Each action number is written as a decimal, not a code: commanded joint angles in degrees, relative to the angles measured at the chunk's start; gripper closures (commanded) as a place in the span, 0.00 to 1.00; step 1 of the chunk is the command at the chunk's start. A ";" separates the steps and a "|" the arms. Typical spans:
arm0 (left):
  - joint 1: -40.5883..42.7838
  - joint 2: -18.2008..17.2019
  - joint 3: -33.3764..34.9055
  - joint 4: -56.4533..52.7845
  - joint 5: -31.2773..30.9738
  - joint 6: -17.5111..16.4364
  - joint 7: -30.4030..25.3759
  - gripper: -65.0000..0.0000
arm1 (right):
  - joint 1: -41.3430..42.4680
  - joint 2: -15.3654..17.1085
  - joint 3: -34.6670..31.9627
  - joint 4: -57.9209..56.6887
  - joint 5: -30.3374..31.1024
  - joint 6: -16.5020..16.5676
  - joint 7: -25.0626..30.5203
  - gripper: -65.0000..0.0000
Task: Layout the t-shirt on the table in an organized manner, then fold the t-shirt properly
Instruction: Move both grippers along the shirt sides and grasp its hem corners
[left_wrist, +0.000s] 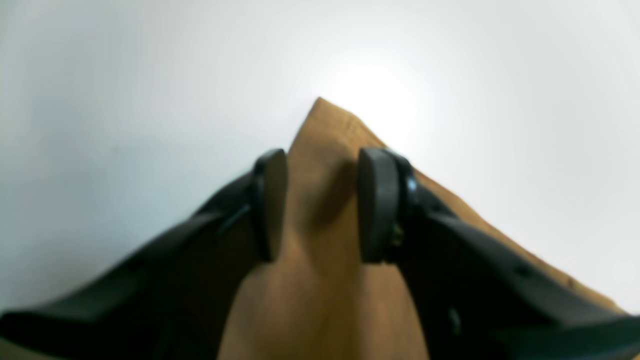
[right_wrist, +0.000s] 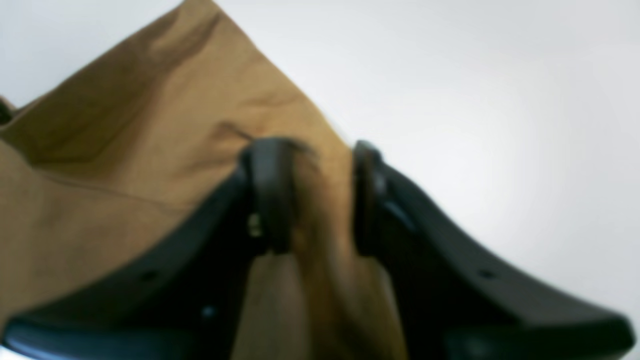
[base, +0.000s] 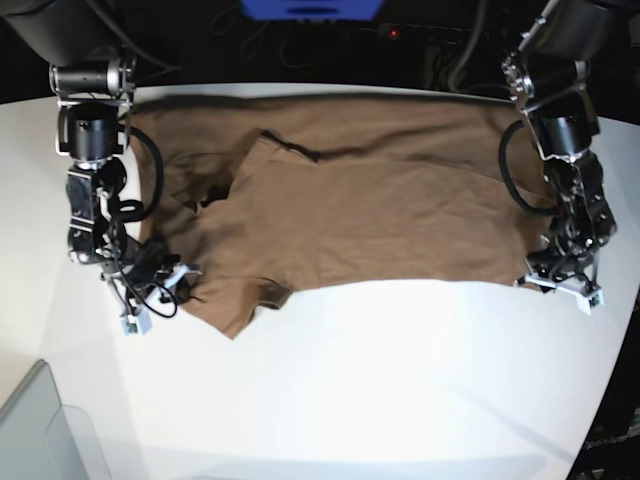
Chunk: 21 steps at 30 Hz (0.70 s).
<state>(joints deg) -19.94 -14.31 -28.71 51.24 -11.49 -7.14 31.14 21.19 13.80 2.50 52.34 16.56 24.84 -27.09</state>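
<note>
One t-shirt (base: 370, 215) is present, tan-brown, the only garment in view. One table (base: 400, 380) bears it, white, with a curved edge. Two arms are counted, each with one gripper: the left gripper (base: 560, 272) at 3 o'clock in the base view, the right gripper (base: 165, 278) at 9 o'clock. Each gripper shows two fingers (four in all, per the wrist views). One grey translucent bin (base: 40, 430) stands at 7 o'clock.

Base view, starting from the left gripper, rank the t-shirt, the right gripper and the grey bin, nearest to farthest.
1. t-shirt: its corner sits between the left gripper's fingers, view's right.
2. right gripper: at the shirt's opposite end, view's left.
3. grey bin: bottom-left corner.
</note>
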 joint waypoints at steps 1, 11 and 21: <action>-1.37 -0.77 0.01 0.32 -0.16 -0.03 -1.82 0.64 | 1.01 0.40 0.00 0.63 0.01 0.35 -0.47 0.84; -0.41 -0.77 0.01 -3.73 -0.16 -0.03 -3.57 0.64 | 0.22 0.40 0.00 0.63 0.01 0.35 -0.47 0.83; -0.50 -0.95 3.26 -9.09 -0.25 -0.12 -3.57 0.88 | 0.13 0.75 0.00 0.63 0.01 0.35 -0.56 0.88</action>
<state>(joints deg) -20.78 -15.77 -25.85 42.87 -11.97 -7.07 22.13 20.60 13.93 2.48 52.40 16.93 24.84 -26.72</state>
